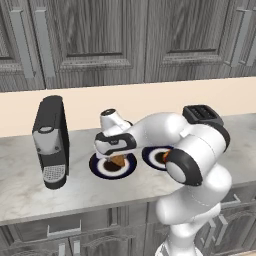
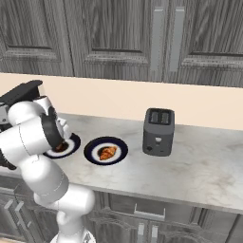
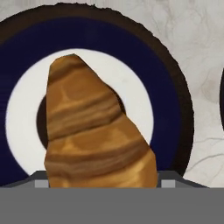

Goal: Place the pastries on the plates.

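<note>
In the left base view, the white arm reaches over a pale marbled stone counter [image 1: 30,192] and its gripper [image 1: 116,159] hangs just above the left one of two round plates with navy rims, white rings and dark brown centres [image 1: 100,169]. A small golden-brown lumpy pastry [image 1: 118,161] shows right under the hand, over that plate's centre; whether it touches the plate cannot be told. The right plate [image 1: 151,155] lies just beside it, partly behind the arm, with an orange bit at its edge. A tall black and grey coffee machine [image 1: 50,141] stands left of the plates and a black toaster [image 1: 202,114] behind the arm.

In the right base view, the second orange-brown croissant-like pastry [image 2: 107,152] lies in the middle of the right plate [image 2: 118,145]. The left plate [image 2: 72,146] peeks out behind the arm's elbow. The toaster [image 2: 158,131] stands well to the right.

In the hand view, the held pastry [image 3: 92,131] rises from between the finger tips at the bottom edge, which are closed on its lower end, its pointed end over the left plate's [image 3: 170,105] white ring.
</note>
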Motion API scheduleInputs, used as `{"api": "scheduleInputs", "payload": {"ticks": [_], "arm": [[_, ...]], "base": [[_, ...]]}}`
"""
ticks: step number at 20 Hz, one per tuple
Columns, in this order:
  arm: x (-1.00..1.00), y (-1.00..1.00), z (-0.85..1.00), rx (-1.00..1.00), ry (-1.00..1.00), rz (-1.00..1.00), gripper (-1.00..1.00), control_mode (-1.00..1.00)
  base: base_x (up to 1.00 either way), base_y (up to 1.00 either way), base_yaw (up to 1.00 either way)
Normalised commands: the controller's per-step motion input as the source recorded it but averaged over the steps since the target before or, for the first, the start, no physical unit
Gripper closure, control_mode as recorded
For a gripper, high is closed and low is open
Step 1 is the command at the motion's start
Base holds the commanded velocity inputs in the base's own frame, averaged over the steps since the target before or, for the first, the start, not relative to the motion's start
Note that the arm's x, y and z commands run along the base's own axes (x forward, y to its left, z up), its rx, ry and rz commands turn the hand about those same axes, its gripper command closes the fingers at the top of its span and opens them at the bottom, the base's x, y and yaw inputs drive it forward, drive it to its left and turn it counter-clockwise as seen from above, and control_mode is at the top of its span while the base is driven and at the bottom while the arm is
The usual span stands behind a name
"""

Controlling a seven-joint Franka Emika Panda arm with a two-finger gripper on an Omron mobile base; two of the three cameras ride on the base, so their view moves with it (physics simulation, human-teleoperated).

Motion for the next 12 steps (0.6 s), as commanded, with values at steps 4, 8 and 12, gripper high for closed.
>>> {"api": "scheduleInputs", "payload": {"ticks": [4,8,12], "arm": [[0.00,0.01,0.00,0.00,0.00,0.00,-1.00,-1.00],[0.00,0.00,0.15,0.00,0.00,0.00,-1.00,-1.00],[0.00,0.02,0.29,0.00,-0.01,0.00,-1.00,-1.00]], "base": [[0.00,0.00,0.00],[0.00,0.00,0.00],[0.00,0.00,0.00]]}}
